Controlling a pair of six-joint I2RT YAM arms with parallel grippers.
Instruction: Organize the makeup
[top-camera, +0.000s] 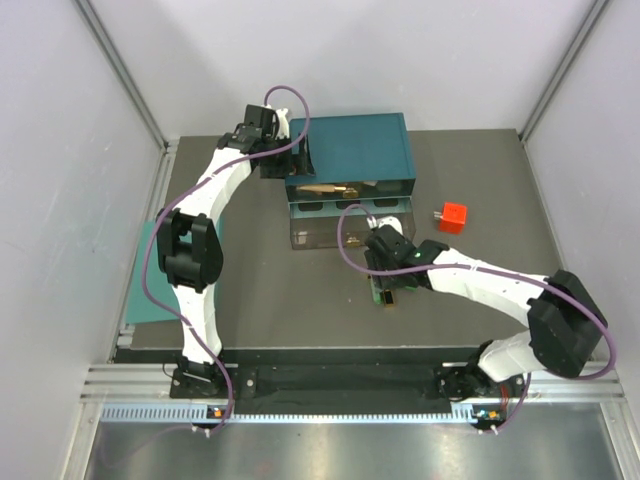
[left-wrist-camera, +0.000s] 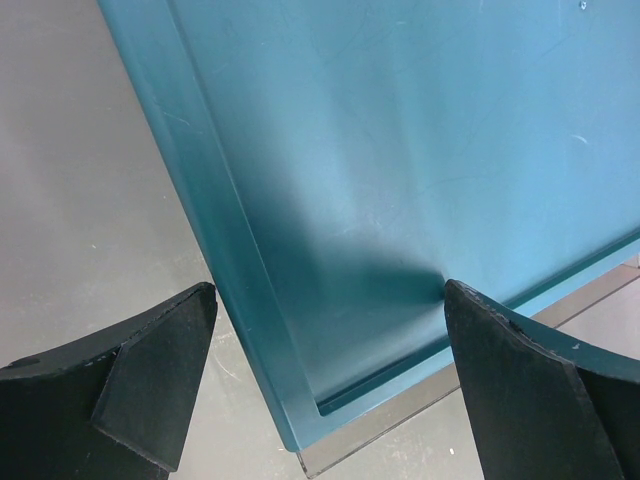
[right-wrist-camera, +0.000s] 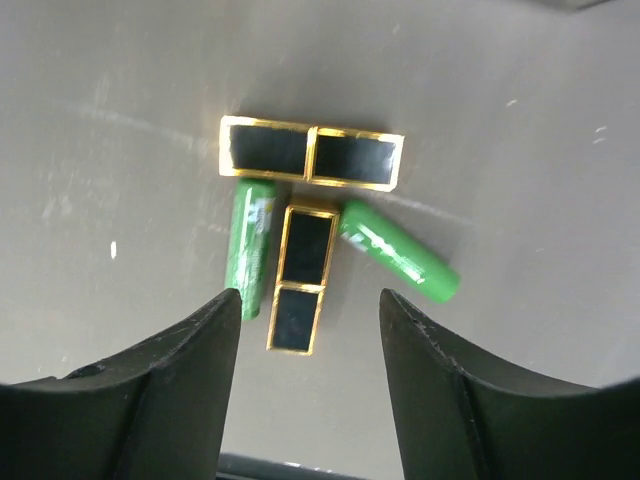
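Observation:
Four pieces of makeup lie in a cluster on the table in the right wrist view. One black-and-gold case (right-wrist-camera: 311, 154) lies crosswise, and a second case (right-wrist-camera: 300, 280) points toward me. Green sticks (right-wrist-camera: 250, 248) (right-wrist-camera: 399, 250) lie on either side of that second case. My right gripper (right-wrist-camera: 310, 302) hovers open just above the near end of the second case, holding nothing. In the top view this gripper (top-camera: 386, 288) is in front of the teal organizer (top-camera: 350, 148). Tan makeup (top-camera: 330, 188) lies in the organizer's upper tray. My left gripper (left-wrist-camera: 330, 292) is open and straddles the organizer's corner (left-wrist-camera: 300, 420).
A small red cube (top-camera: 451, 215) sits to the right of the organizer. A flat teal panel (top-camera: 145, 285) lies at the table's left edge, behind the left arm. Clear drawers (top-camera: 320, 230) stick out from the organizer's front. Grey walls enclose the table.

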